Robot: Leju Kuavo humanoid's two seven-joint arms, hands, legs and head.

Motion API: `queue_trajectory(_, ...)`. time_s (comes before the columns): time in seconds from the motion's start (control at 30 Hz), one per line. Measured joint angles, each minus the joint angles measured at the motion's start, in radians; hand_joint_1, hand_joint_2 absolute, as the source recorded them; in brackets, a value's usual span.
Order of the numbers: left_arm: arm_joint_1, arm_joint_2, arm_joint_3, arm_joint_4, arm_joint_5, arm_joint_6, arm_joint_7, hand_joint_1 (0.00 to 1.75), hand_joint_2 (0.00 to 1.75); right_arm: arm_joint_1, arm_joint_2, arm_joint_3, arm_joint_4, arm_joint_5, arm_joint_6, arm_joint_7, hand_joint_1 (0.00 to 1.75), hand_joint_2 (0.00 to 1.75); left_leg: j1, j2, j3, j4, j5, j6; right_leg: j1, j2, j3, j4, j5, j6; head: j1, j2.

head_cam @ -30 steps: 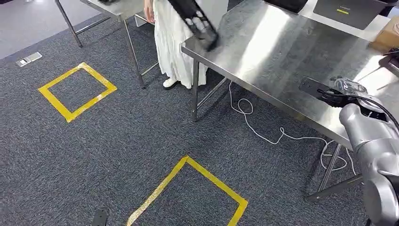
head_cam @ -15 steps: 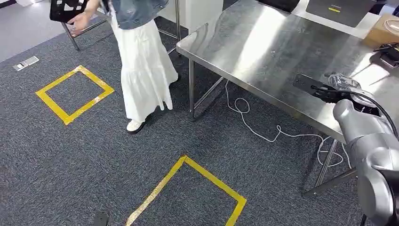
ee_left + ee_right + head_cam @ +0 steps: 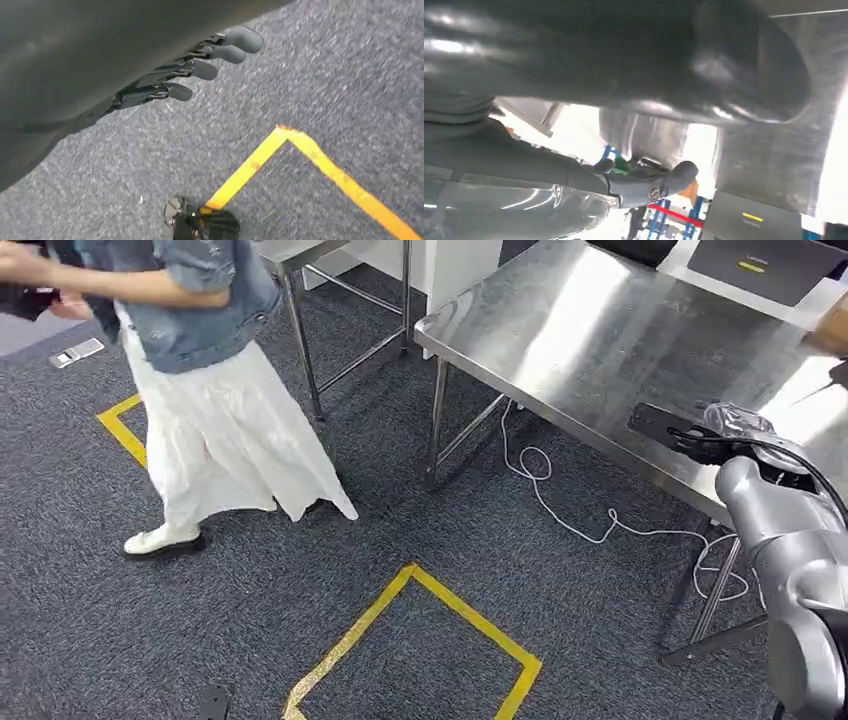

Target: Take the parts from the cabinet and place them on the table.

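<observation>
My right hand point(image 3: 716, 444) hovers over the near edge of the steel table point(image 3: 600, 330) and holds no part, with crinkled clear plastic point(image 3: 741, 421) bunched at the hand. In the right wrist view the thick thumb point(image 3: 724, 65) and a dark finger point(image 3: 649, 186) are near shiny clear plastic point(image 3: 524, 210) above the table surface point(image 3: 774, 165). My left hand point(image 3: 200, 65) hangs over the grey carpet with its fingers apart, holding nothing.
A person point(image 3: 220, 440) in a white skirt and denim jacket walks at the left, carrying something dark. Yellow tape squares point(image 3: 440, 610) mark the carpet. A white cable point(image 3: 570, 520) trails under the table. A second steel table's legs point(image 3: 300, 340) stand behind.
The person has walked from the table's corner toward the left front with a dark object. The camera has shifted slightly. My right hand stays over the table edge, empty.
</observation>
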Motion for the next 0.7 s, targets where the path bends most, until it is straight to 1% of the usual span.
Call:
queue_trajectory(0.03, 0.001, -0.008, 0.000, 0.000, 0.000, 0.001, 0.000, 0.00, 0.00, -0.004, 0.001, 0.000, -0.005, 0.002, -0.003, 0.000, 0.00, 0.00, -0.004, 0.000, -0.002, 0.000, 0.004, -0.003, 0.004, 0.003, 0.010, -0.021, 0.004, -0.015, -0.008, 0.000)
queue_trajectory(0.07, 0.000, -0.007, 0.002, 0.000, 0.001, 0.004, 0.000, 0.00, 0.00, -0.010, 0.005, 0.000, -0.006, 0.004, -0.005, -0.001, 0.00, 0.00, 0.001, 0.001, -0.002, -0.006, 0.008, -0.010, 0.004, 0.001, 0.004, -0.027, 0.010, -0.022, -0.007, 0.000)
queue_trajectory(0.1, 0.000, -0.007, 0.004, 0.000, 0.001, 0.004, 0.000, 0.00, 0.00, -0.014, 0.009, 0.000, -0.006, 0.008, -0.009, -0.001, 0.00, 0.00, 0.005, 0.000, -0.002, -0.009, 0.012, -0.015, 0.012, 0.001, 0.002, -0.027, 0.013, -0.028, -0.001, 0.000)
queue_trajectory(0.13, 0.001, -0.008, 0.005, 0.000, 0.002, 0.004, -0.001, 0.00, 0.00, -0.014, 0.009, 0.000, -0.006, 0.008, -0.011, -0.001, 0.00, 0.00, 0.006, 0.000, 0.000, -0.013, 0.015, -0.020, 0.012, 0.001, 0.002, -0.030, 0.016, -0.033, -0.003, 0.000)
queue_trajectory(0.17, 0.001, -0.009, 0.006, 0.000, 0.002, 0.004, -0.001, 0.00, 0.00, -0.014, 0.012, 0.000, -0.006, 0.010, -0.011, -0.001, 0.00, 0.00, 0.003, -0.001, 0.004, -0.022, 0.021, -0.029, 0.010, 0.001, 0.010, -0.051, 0.027, -0.039, 0.003, 0.000)
queue_trajectory(0.2, 0.001, -0.007, 0.008, 0.000, 0.003, 0.005, -0.002, 0.00, 0.00, -0.009, 0.018, 0.000, -0.006, 0.013, -0.013, -0.002, 0.00, 0.00, 0.005, 0.004, -0.002, -0.014, 0.018, -0.029, -0.029, -0.005, 0.037, -0.079, 0.050, -0.034, -0.002, 0.000)
queue_trajectory(0.23, 0.003, -0.004, 0.011, 0.000, 0.003, 0.006, -0.002, 0.00, 0.00, -0.012, 0.025, 0.002, -0.006, 0.017, -0.014, -0.002, 0.00, 1.75, 0.002, 0.008, -0.014, 0.018, -0.016, -0.035, -0.023, -0.004, 0.038, -0.090, 0.059, -0.042, -0.002, 0.000)
queue_trajectory(0.27, 0.003, -0.003, 0.011, 0.000, 0.003, 0.006, -0.002, 0.00, 0.00, -0.014, 0.029, 0.003, -0.006, 0.019, -0.015, -0.002, 0.00, 1.75, 0.005, 0.008, -0.037, 0.079, -0.057, -0.039, -0.022, -0.006, 0.037, -0.090, 0.063, -0.045, -0.005, 0.000)
queue_trajectory(0.3, 0.005, -0.003, 0.012, 0.000, 0.003, 0.005, -0.002, 0.00, 0.00, -0.010, 0.035, 0.006, -0.006, 0.019, -0.015, -0.002, 0.00, 1.75, 0.008, 0.010, -0.065, 0.154, -0.094, -0.045, -0.021, -0.006, 0.036, -0.090, 0.064, -0.044, -0.007, 0.000)
queue_trajectory(0.33, 0.007, -0.002, 0.012, 0.000, 0.003, 0.005, -0.002, 0.00, 0.00, -0.006, 0.037, 0.007, -0.006, 0.020, -0.015, -0.002, 0.00, 1.75, 0.010, 0.013, -0.091, 0.221, -0.122, -0.052, -0.020, -0.006, 0.035, -0.089, 0.064, -0.043, -0.006, 0.000)
queue_trajectory(0.37, 0.008, -0.002, 0.013, 0.000, 0.003, 0.005, -0.002, 0.00, 0.00, -0.002, 0.042, 0.008, -0.006, 0.022, -0.015, -0.002, 0.00, 1.75, 0.012, 0.014, -0.101, 0.251, -0.126, -0.059, -0.021, -0.006, 0.033, -0.085, 0.064, -0.042, -0.007, 0.000)
queue_trajectory(0.4, 0.009, -0.002, 0.013, 0.000, 0.004, 0.005, -0.002, 0.00, 0.00, 0.002, 0.045, 0.008, -0.005, 0.023, -0.015, -0.002, 0.00, 1.75, 0.017, 0.017, -0.086, 0.228, -0.108, -0.064, -0.022, -0.006, 0.029, -0.079, 0.063, -0.042, -0.007, 0.000)
queue_trajectory(0.43, 0.009, -0.001, 0.013, 0.000, 0.004, 0.006, -0.002, 0.00, 0.00, 0.003, 0.046, 0.008, -0.005, 0.024, -0.015, -0.002, 0.00, 1.75, 0.019, 0.019, -0.072, 0.203, -0.094, -0.066, -0.024, -0.006, 0.027, -0.074, 0.063, -0.041, -0.007, 0.000)
queue_trajectory(0.47, 0.009, 0.002, 0.013, 0.000, 0.004, 0.005, -0.002, 0.00, 0.00, 0.005, 0.048, 0.009, -0.005, 0.026, -0.015, -0.002, 0.00, 1.75, 0.025, 0.021, -0.011, 0.093, -0.043, -0.072, -0.028, -0.006, 0.021, -0.059, 0.057, -0.033, -0.007, 0.000)
queue_trajectory(0.5, 0.009, 0.003, 0.013, 0.000, 0.004, 0.005, -0.002, 0.00, 0.00, 0.004, 0.049, 0.009, -0.005, 0.027, -0.016, -0.002, 0.00, 1.75, 0.030, 0.024, 0.035, 0.009, -0.022, -0.075, -0.029, -0.005, 0.014, -0.044, 0.050, -0.023, -0.008, 0.000)
queue_trajectory(0.53, 0.009, 0.002, 0.013, 0.000, 0.004, 0.005, -0.002, 0.00, 0.00, 0.001, 0.050, 0.009, -0.005, 0.029, -0.016, -0.001, 0.00, 1.75, 0.024, 0.016, 0.036, 0.015, -0.039, -0.069, -0.018, -0.004, 0.000, -0.035, 0.045, -0.014, -0.008, 0.000)
queue_trajectory(0.57, 0.009, 0.002, 0.013, 0.000, 0.004, 0.005, -0.003, 0.00, 0.00, 0.001, 0.048, 0.010, -0.005, 0.030, -0.016, 0.000, 0.00, 1.75, 0.023, 0.013, 0.030, 0.007, -0.034, -0.054, -0.012, -0.004, -0.003, -0.022, 0.041, -0.010, 0.000, 0.000)
queue_trajectory(0.63, 0.011, 0.002, 0.013, 0.000, 0.004, 0.006, -0.003, 0.00, 0.00, 0.001, 0.050, 0.011, -0.005, 0.032, -0.018, 0.001, 0.00, 1.75, 0.013, 0.015, 0.024, 0.007, -0.027, -0.038, -0.010, -0.002, -0.009, -0.029, 0.049, 0.002, -0.001, 0.000)
queue_trajectory(0.67, 0.011, 0.003, 0.014, 0.000, 0.004, 0.006, -0.003, 0.00, 0.00, 0.000, 0.050, 0.011, -0.005, 0.033, -0.018, 0.002, 0.00, 1.75, 0.011, 0.014, 0.024, 0.002, -0.023, -0.030, -0.007, -0.002, -0.013, -0.029, 0.049, 0.009, -0.002, 0.000)
queue_trajectory(0.7, 0.011, 0.002, 0.014, 0.000, 0.004, 0.006, -0.003, 0.00, 0.00, 0.001, 0.048, 0.011, -0.005, 0.034, -0.018, 0.004, 0.00, 1.75, 0.017, 0.015, 0.027, -0.011, -0.015, -0.018, -0.015, -0.003, -0.026, -0.018, 0.041, 0.013, -0.002, 0.000)
